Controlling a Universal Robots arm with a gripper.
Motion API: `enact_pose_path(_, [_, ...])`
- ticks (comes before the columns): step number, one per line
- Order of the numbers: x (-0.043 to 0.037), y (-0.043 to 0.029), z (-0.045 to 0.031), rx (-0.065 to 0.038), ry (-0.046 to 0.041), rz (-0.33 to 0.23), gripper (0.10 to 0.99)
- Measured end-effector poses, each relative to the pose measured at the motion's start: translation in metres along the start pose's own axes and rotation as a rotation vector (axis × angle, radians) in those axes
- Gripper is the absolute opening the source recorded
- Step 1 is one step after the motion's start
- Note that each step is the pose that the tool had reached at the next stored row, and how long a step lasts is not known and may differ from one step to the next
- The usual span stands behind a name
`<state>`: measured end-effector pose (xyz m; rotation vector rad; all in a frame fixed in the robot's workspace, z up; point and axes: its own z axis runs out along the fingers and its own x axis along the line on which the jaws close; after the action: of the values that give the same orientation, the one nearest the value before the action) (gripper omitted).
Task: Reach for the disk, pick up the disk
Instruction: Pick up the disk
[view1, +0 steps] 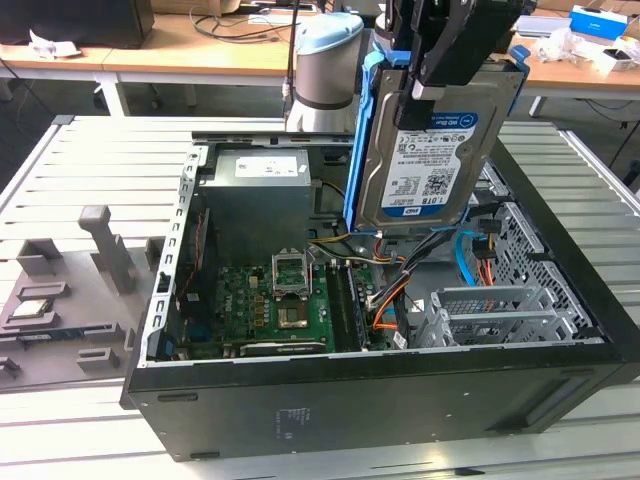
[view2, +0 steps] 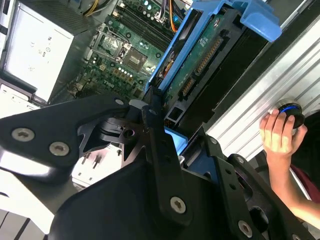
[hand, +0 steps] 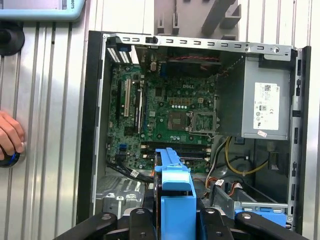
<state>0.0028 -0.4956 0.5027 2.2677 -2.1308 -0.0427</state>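
Disk (view1: 432, 150) up in the air, well clear of the open computer case (view1: 300, 400), hanging over the drive cage (view1: 500, 310) side in the exterior view. Held upright, long axis pretty much vertical with a slight tilt, white-and-blue label facing the camera, blue rail (view1: 362, 150) running down its edge on the exterior view's left. Gripper (view1: 440, 60) clamped on the disk's top end, black fingers (view1: 455, 55) pinching it from both faces. In the second wrist view, same disk (view2: 210, 60) seen edge-on, connector side showing, blue rail (view2: 250, 17) wrapping the far end, fingers (view2: 155, 130) tight against it. In the first wrist view, blue rail (hand: 172, 190) sticking out between the fingers (hand: 140, 220), motherboard (hand: 160, 120) and grey power supply (hand: 262, 100) down below inside the case. Person's hand (view2: 280, 132) resting on a round knob (view2: 292, 111) out on the slatted table (view1: 100, 170)
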Motion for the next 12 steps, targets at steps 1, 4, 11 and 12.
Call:
enact_pose_path(1, [0.0012, 0.0001, 0.0000, 0.000, 0.0000, 0.000, 0.369])
enact_pose_path(4, [0.0045, 0.0003, 0.0001, 0.000, -0.0001, 0.000, 0.369])
enact_pose_path(11, [0.0155, 0.0010, 0.0001, 0.000, 0.0001, 0.000, 0.369])
enact_pose_path(12, [0.0175, 0.0011, 0.0001, 0.000, 0.0000, 0.000, 0.369])
